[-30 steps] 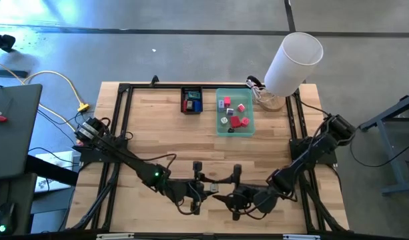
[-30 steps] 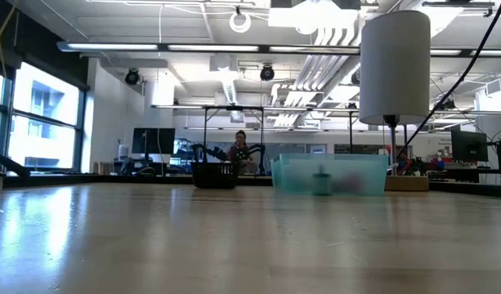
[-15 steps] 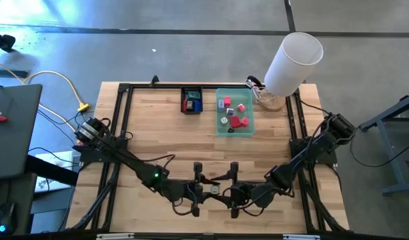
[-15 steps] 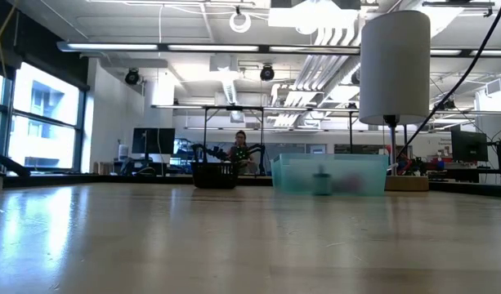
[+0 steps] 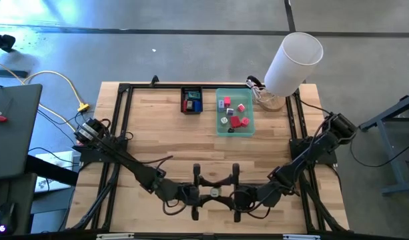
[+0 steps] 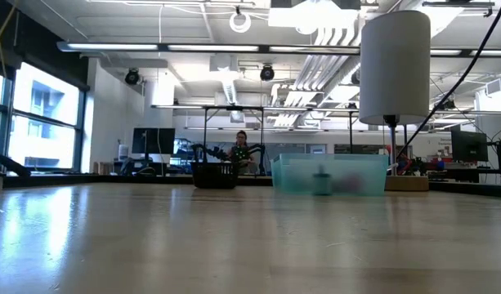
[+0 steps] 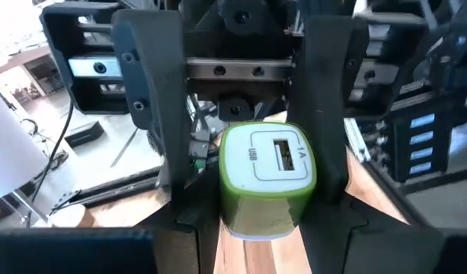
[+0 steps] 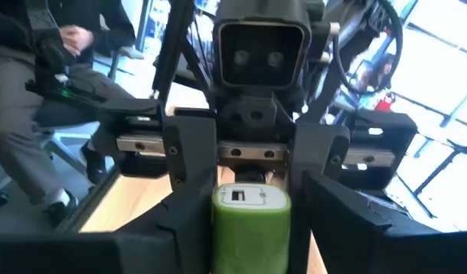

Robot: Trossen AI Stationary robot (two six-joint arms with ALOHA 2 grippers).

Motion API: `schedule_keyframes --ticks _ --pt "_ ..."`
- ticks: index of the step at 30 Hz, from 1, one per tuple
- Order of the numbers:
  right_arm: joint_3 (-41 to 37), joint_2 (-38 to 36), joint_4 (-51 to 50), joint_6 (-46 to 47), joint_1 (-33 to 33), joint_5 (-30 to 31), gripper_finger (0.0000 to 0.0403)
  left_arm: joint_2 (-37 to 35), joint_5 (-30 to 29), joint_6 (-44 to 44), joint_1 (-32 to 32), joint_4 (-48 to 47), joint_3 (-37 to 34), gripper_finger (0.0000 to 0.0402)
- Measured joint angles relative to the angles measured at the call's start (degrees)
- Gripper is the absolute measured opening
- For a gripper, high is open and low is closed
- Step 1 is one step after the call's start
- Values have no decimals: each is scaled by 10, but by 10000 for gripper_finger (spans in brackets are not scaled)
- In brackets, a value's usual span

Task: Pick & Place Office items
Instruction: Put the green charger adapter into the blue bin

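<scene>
Left claw (image 5: 205, 193) and right claw (image 5: 225, 193) met tip to tip at the tabletop's (image 5: 157, 133) near edge, green charger (image 7: 267, 179) clamped between the left fingers, right fingers set close along its sides, grip there not clear, other small pieces (image 5: 235, 113) kept in the teal tray (image 5: 250, 113) and black tray (image 5: 183, 100) at the far edge.

Light wooden table (image 5: 157, 140) with a black frame round the edge. Sitting on it at the far side: small black tray (image 5: 191, 100), teal see-through tray (image 5: 235, 111) just beside it, white lamp (image 5: 292, 63) at the corner.
</scene>
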Motion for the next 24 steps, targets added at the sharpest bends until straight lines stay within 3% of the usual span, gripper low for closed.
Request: schedule_keyframes --ticks 5,11,24 --pt "0 0 19 -21 0 -19 173 0 7 8 0 35 0 130" --pt "0 0 27 -33 -1 -34 120 0 10 27 0 51 0 130" --pt "-1 2 27 -38 0 -24 119 0 10 29 0 55 0 152"
